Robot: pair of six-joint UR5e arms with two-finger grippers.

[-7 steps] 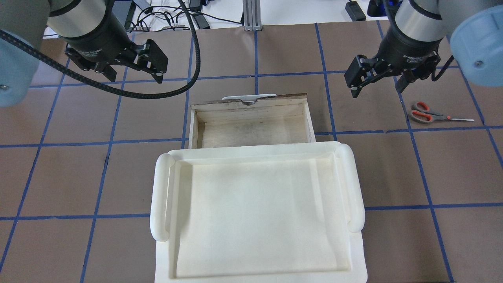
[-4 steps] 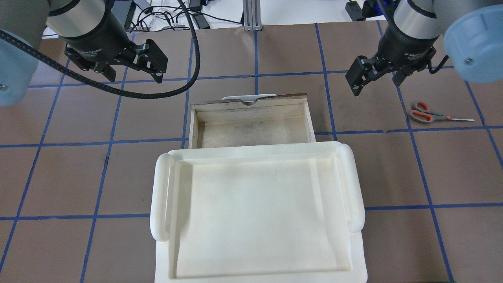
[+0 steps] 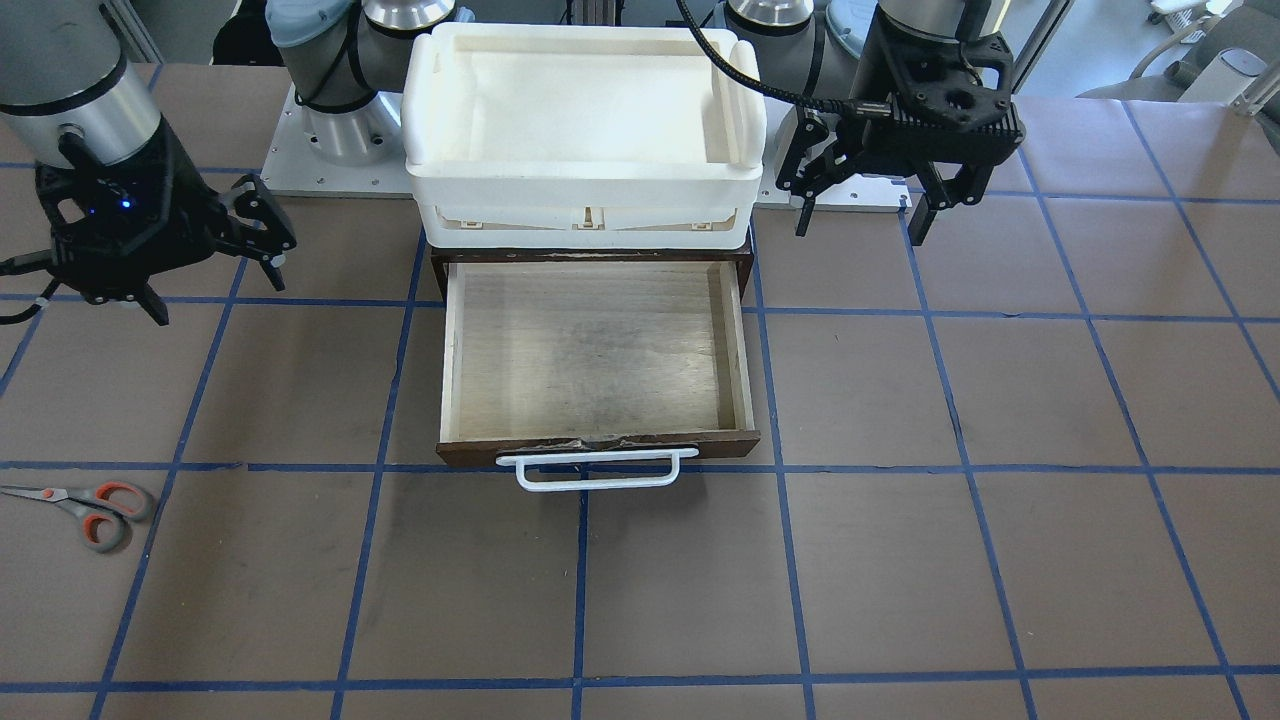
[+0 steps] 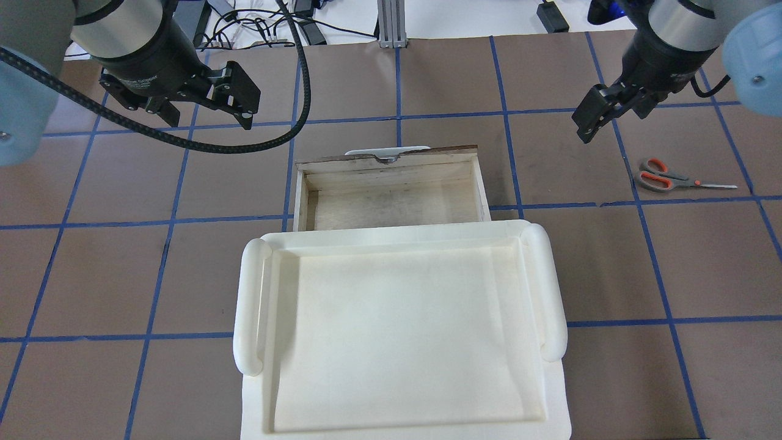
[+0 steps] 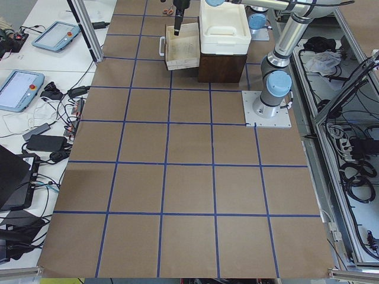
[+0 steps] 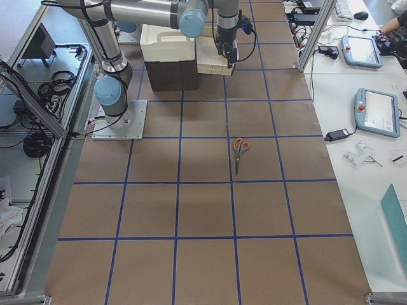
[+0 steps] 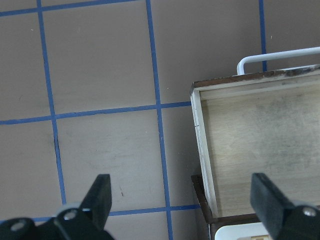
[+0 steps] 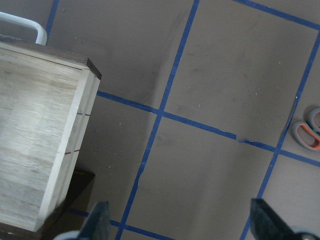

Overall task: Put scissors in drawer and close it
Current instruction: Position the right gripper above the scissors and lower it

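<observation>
The scissors [image 4: 663,177] lie flat on the brown table at the right, blades pointing right; they also show in the front view [image 3: 95,505] and at the right edge of the right wrist view [image 8: 307,132]. The drawer [image 4: 391,160] stands pulled open and empty, its white bar handle [image 3: 597,470] on the far side from me. My right gripper [image 4: 614,122] is open and empty, above the table, left of and beyond the scissors. My left gripper [image 4: 211,116] is open and empty, above the table to the left of the drawer [image 7: 260,150].
A large white plastic tray [image 4: 250,305] sits on top of the dark brown cabinet [image 3: 590,255] that holds the drawer. Blue tape lines grid the table. Cables and tablets lie beyond the table's far edge.
My right gripper has moved to the right and a little farther out, nearer the scissors, and has turned at the wrist. The left gripper, the drawer and the scissors have not moved.
</observation>
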